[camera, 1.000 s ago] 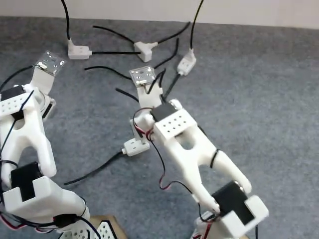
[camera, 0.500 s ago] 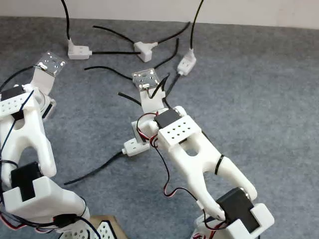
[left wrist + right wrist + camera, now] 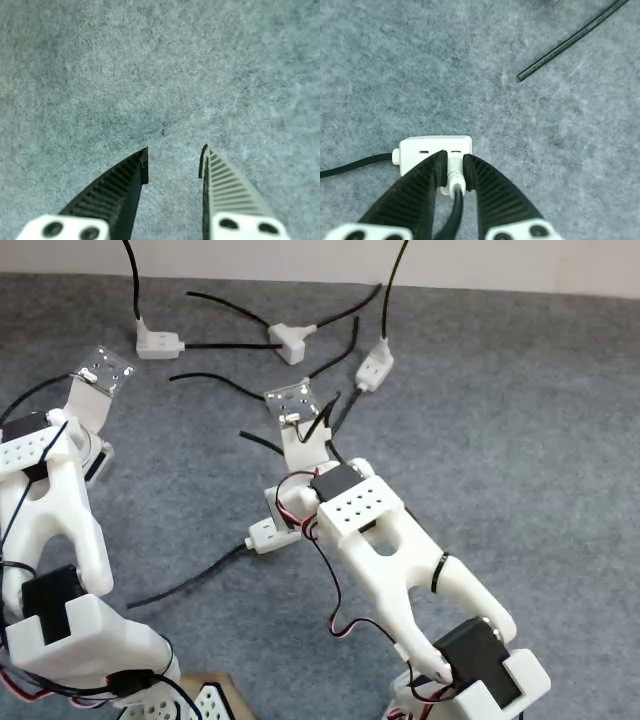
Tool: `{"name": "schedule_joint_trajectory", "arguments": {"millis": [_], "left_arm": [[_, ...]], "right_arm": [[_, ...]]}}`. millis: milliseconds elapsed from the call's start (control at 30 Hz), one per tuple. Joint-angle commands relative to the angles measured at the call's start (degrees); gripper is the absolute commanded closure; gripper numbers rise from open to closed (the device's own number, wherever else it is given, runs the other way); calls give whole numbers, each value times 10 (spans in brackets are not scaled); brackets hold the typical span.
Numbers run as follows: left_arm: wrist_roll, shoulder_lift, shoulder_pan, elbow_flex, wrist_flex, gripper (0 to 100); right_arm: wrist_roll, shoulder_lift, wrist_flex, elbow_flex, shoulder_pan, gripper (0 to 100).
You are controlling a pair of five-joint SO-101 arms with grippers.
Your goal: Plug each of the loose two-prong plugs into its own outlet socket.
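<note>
Surface: grey short-pile carpet (image 3: 520, 460), bordered at the far edge by a pale wall strip (image 3: 500, 260).

At the left, the left gripper (image 3: 174, 150) hovers over bare carpet, fingers spread and holding nothing.

At the centre, the right gripper (image 3: 455, 157) pinches a white two-prong plug (image 3: 455, 181). The plug body touches the white outlet socket (image 3: 435, 146) lying on the carpet. Prong seating cannot be determined.

Farther back lie the rear-left connector (image 3: 158, 340), rear-centre connector (image 3: 290, 340) and rear-right connector (image 3: 373, 365), all white with black cords.
</note>
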Motion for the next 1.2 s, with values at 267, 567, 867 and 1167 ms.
{"name": "schedule_joint_trajectory", "arguments": {"millis": [267,567,867,1167], "left_arm": [[-5,-7,-5,-24,4,818],[-5,-7,-5,-24,4,818],[-5,-7,-5,-24,4,818],[-5,-3,-14,-51,21,818]], "right_arm": [[9,-27,-22,-3,17,993],[9,-27,-22,-2,16,993],[5,70,-22,-9,-13,993],[-10,74,-1,-19,-15,993]]}}
